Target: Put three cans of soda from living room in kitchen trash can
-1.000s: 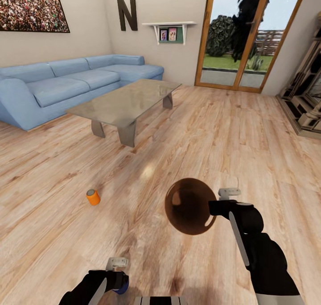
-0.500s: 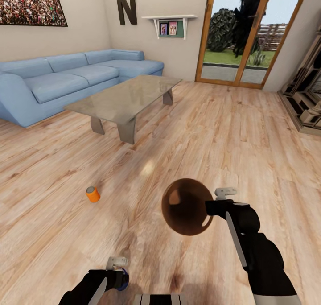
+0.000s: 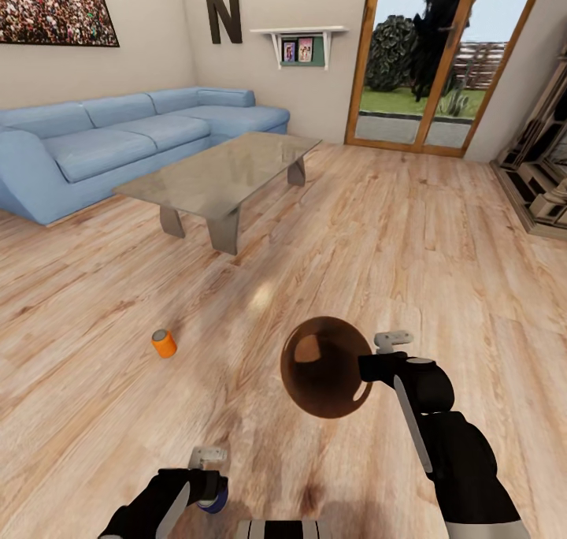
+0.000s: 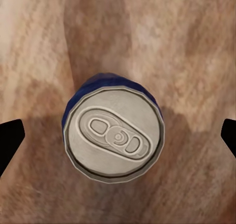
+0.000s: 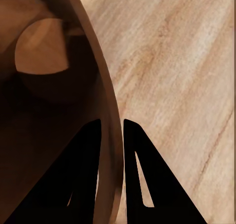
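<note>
Care now: left gripper, jaws wide over a blue can, should descend centred; right gripper pinches the bin wall.

Left gripper: jaws mostly hidden behind black arm in head view; a blue-sided grey-topped can peeks out beneath. Left wrist view: black fingertips cut off at both picture edges. Round brown copper-toned bin: cut by frame. Blue corner sofa: cropped at left edge.
</note>
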Motion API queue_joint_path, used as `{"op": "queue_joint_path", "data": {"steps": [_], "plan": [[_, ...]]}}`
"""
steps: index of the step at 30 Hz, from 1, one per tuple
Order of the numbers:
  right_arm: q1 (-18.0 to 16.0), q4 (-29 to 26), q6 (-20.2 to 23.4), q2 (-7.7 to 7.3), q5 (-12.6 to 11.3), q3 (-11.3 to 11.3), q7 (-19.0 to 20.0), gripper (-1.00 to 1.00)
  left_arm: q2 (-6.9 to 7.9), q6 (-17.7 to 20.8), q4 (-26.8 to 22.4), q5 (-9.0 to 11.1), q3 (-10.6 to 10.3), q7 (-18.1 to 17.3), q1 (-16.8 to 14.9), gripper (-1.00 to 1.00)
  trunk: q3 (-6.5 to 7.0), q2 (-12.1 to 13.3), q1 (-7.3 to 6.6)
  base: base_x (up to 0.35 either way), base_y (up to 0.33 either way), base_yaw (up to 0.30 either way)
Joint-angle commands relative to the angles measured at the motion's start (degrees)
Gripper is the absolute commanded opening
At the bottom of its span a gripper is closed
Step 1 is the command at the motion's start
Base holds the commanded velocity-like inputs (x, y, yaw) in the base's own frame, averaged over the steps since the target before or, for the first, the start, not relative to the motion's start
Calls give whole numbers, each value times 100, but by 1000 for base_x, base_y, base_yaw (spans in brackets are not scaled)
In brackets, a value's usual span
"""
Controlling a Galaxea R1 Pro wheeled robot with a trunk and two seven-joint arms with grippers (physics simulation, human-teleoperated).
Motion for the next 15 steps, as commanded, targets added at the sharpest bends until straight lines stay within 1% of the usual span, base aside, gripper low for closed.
{"op": "queue_joint_path", "data": {"steps": [1, 3, 8, 14, 15], "plan": [[-2, -3, 1, 0, -91, 3, 25, -100, 2, 0, 0, 3, -1, 0, -5, 100, 1, 0, -1, 0, 0, 0], [-2, -3, 1, 0, -91, 4, 25, -100, 4, 1, -1, 1, -2, 0, -12, 100, 1, 0, -1, 0, 0, 0], [-2, -3, 1, -1, -91, 5, 26, -100, 2, 2, 4, -3, 2, 1, -40, 100, -110, -7, 12, 0, 0, 0], [-2, -3, 1, -1, -91, 5, 26, -100, 0, 2, 7, -3, 4, 1, -51, 100, -110, -7, 12, 0, 0, 0], [-2, -3, 1, -1, -91, 5, 26, -100, 0, 2, 7, -3, 4, 1, -52, 100, -132, -8, 15, 0, 0, 0]]}}
